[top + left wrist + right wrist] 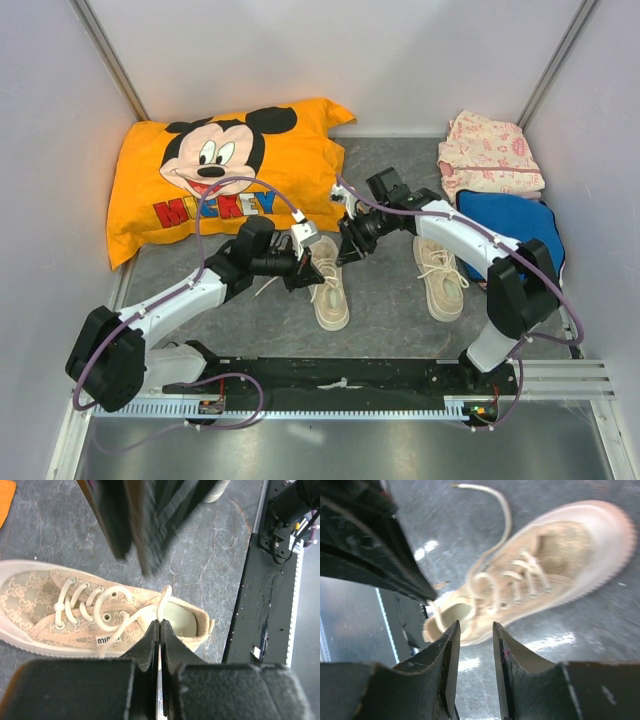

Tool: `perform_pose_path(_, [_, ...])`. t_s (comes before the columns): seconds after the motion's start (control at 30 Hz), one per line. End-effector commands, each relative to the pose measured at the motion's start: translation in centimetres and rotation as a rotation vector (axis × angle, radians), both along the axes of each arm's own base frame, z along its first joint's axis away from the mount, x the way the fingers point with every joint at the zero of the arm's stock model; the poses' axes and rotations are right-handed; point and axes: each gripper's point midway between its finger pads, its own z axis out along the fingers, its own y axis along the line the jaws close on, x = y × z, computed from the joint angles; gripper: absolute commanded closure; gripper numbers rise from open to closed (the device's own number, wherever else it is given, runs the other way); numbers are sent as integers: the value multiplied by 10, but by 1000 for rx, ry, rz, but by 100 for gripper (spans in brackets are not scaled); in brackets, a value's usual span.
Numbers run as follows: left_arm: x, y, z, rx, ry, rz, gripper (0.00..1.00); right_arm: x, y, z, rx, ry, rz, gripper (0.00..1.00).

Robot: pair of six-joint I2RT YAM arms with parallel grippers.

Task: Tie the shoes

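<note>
Two cream-beige shoes lie on the grey floor, the left shoe (331,292) between my grippers and the right shoe (441,279) beside my right arm. My left gripper (303,266) hangs over the left shoe (55,605), shut on its white lace (163,600), which rises from the heel opening into the closed jaws (159,624). My right gripper (347,245) hovers just above the same shoe (555,560), open with nothing between its fingers (476,626). A loose lace end (495,500) trails across the floor. The right gripper (145,525) shows blurred in the left wrist view.
An orange Mickey pillow (220,170) lies at the back left. A folded pink cloth (490,150) and a blue bag (515,225) sit at the back right. The black base rail (340,375) runs along the near edge. White walls close in three sides.
</note>
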Motion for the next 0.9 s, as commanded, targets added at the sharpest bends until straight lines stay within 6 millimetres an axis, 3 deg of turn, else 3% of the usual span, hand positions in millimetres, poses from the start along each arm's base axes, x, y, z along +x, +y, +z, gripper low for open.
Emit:
perform_pose_path(0.0, [4, 5, -8, 31, 63, 66, 98, 19, 0, 1, 19, 12, -25, 60])
perform_pose_path(0.17, [16, 5, -10, 55, 115, 144, 99, 28, 4, -18, -17, 46, -48, 59])
perform_pose_path(0.27, [23, 8, -15, 91, 136, 183, 98, 30, 9, -19, 2, 69, -45, 53])
perform_pose_path(0.47, [27, 9, -15, 89, 187, 213, 98, 33, 17, -25, 1, 73, -46, 50])
perform_pose_path(0.77, [31, 5, -11, 84, 240, 248, 98, 22, 27, -34, -1, 102, -13, 53])
perform_pose_path(0.87, [30, 2, -10, 79, 277, 250, 98, 20, 27, -40, -12, 110, -11, 61])
